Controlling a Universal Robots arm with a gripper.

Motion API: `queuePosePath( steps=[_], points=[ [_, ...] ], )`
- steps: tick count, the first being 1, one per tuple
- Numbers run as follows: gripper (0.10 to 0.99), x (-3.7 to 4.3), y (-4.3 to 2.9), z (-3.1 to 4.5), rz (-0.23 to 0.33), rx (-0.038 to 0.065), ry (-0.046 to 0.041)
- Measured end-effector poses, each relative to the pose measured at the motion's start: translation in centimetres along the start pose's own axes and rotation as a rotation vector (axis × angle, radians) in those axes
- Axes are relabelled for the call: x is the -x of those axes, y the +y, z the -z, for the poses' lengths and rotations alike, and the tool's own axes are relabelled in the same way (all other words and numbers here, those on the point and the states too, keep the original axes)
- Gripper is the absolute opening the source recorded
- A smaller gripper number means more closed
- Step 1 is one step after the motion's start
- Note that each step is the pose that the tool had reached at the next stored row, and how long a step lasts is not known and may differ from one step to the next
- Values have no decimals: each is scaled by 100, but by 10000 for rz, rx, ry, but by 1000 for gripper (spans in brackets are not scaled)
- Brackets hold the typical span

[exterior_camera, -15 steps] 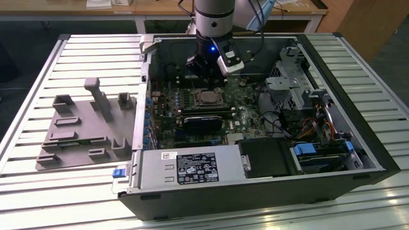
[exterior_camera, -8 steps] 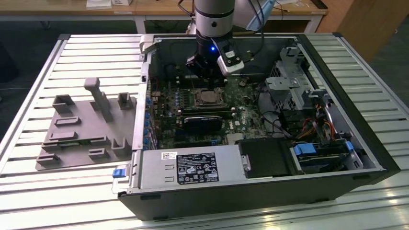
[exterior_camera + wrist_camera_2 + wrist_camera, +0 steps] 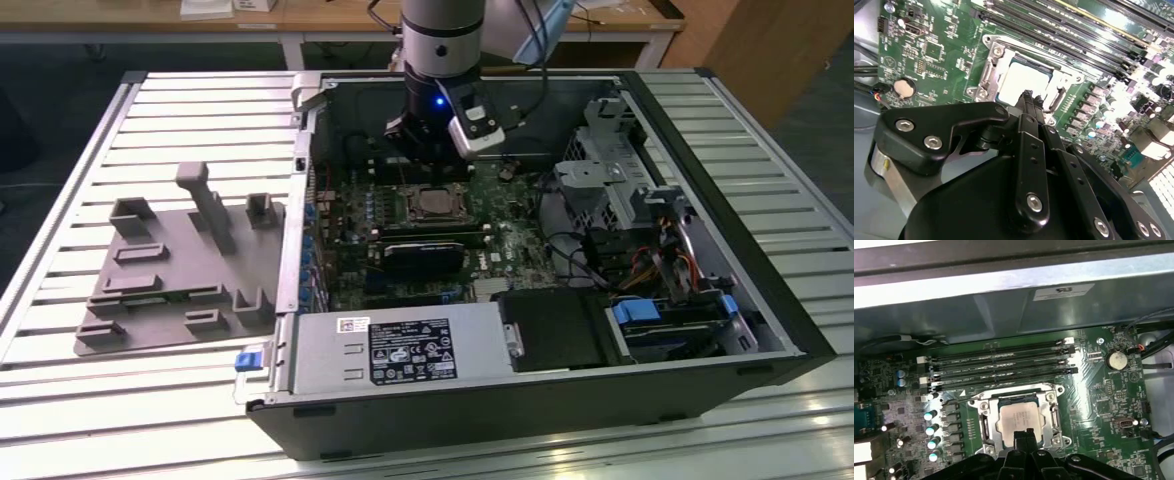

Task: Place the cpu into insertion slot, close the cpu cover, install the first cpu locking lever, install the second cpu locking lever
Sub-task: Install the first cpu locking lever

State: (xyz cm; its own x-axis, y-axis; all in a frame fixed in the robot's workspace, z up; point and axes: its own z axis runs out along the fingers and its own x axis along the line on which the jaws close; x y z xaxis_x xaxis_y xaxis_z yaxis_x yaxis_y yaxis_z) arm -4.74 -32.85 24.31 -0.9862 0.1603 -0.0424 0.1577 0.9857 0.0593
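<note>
The cpu [image 3: 1019,419] lies flat in the insertion slot [image 3: 1014,401] on the green board, its pale silver face up. The cpu cover [image 3: 1053,412], a dull silver frame, sits down around it, and the chip shows through its window. My gripper [image 3: 1023,436] hovers at the socket's edge with its two black fingers pressed together and nothing between them. In the second wrist view the fingertips [image 3: 1028,96] overlap the edge of the cpu [image 3: 1021,79] inside the cover [image 3: 990,67]. In the exterior view my gripper [image 3: 430,168] hangs just above the cpu [image 3: 434,205] inside the open case.
Long memory slots [image 3: 999,365] run beside the socket. A black card [image 3: 424,255] lies just in front of it, with the power supply [image 3: 394,350] at the case's front. A drive cage and cables [image 3: 607,180] fill the exterior view's right. A grey fixture tray [image 3: 174,260] rests outside the case.
</note>
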Motion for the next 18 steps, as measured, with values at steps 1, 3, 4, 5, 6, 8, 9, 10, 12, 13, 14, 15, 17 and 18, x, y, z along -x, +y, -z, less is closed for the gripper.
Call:
queuePosePath(
  steps=[1,3,4,5,6,8,9,10,12,13,14,15,17,18],
  points=[
    [106,-15,-2,1,0,1,0],
    [106,-55,-9,3,0,1,-4],
    [106,-80,-13,4,-1,2,-6],
    [106,-109,-18,6,0,4,-8],
    [106,-138,-22,7,1,5,-12],
    [106,-197,-32,10,0,7,-22],
    [106,-225,-36,11,1,8,-28],
    [106,-254,-41,13,2,9,-34],
    [106,-312,-50,16,2,12,-50],
    [106,-344,-55,18,2,13,-59],
    [106,-373,-60,19,4,15,-67],
    [106,-402,-64,21,4,15,-74],
    [106,-456,-73,23,4,18,-88],
    [106,-477,-76,25,4,19,-96]
  ],
)
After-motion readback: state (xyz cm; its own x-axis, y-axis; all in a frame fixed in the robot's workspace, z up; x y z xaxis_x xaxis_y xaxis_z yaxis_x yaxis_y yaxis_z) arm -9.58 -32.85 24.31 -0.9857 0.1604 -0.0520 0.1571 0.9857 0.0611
